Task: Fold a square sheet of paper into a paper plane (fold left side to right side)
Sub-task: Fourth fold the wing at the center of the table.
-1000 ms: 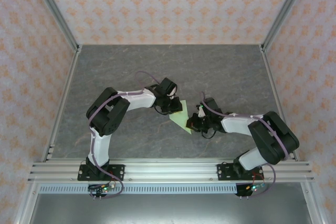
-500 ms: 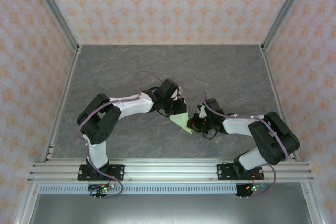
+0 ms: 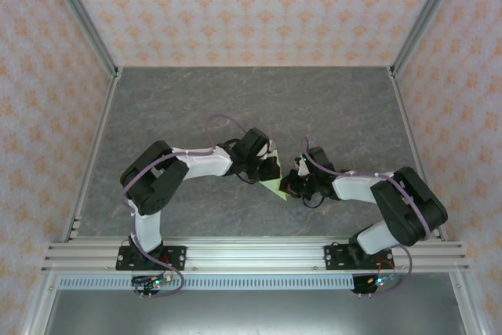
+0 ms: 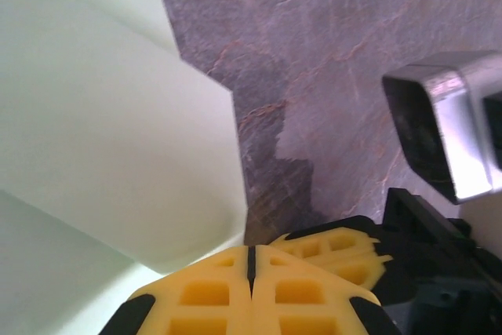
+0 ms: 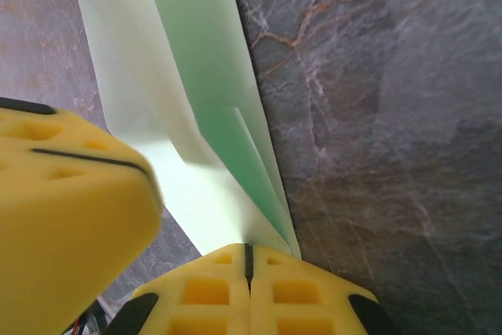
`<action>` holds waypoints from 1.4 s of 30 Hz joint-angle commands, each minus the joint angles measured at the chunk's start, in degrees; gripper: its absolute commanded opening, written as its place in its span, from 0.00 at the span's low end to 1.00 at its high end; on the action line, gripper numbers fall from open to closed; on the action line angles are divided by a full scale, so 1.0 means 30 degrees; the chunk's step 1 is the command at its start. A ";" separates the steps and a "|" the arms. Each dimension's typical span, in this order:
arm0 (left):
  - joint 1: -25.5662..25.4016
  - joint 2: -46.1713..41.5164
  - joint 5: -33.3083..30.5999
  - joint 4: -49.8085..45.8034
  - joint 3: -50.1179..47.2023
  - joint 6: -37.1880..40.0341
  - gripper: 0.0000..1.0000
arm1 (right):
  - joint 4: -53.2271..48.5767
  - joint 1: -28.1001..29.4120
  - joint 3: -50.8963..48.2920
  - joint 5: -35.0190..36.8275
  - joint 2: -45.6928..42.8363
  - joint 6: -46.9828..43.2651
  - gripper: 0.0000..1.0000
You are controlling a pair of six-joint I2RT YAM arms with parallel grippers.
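The sheet of paper (image 3: 274, 187), pale green and folded into a small pointed shape, lies mid-table between both arms. In the left wrist view the paper (image 4: 118, 115) bulges up in a loose curl whose edge runs into the closed seam of my left gripper (image 4: 251, 260). My left gripper (image 3: 271, 170) is shut on that side of it. My right gripper (image 3: 287, 187) pinches the near tip; its layers (image 5: 204, 115) fan out from the shut right gripper (image 5: 249, 260). The left fingers (image 5: 70, 209) crowd in beside it, and the right fingers (image 4: 337, 250) sit just right of mine.
The grey marbled table (image 3: 235, 100) stretches open behind and beside the arms. Patterned walls with metal posts (image 3: 82, 21) box it in, and an aluminium rail (image 3: 251, 253) runs along the near edge by the arm bases.
My left arm has swung its elbow out and its gripper has slid slightly right and nearer over the paper, closing its jaws. The right arm has stayed still, holding the tip.
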 commanded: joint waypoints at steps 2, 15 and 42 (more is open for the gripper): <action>0.0024 0.0883 0.0045 0.0836 -0.0268 -0.0018 0.00 | -0.3711 -0.0176 -0.0873 0.2208 0.1138 -0.0406 0.00; 0.0479 0.1719 -0.1109 0.0411 -0.0354 0.0755 0.00 | -0.5056 -0.0179 -0.0781 0.2761 0.1343 -0.0886 0.00; 0.5069 0.3518 -0.0498 -0.2795 0.3202 0.4429 0.00 | -0.6212 -0.0156 -0.0851 0.2794 0.1550 -0.1567 0.00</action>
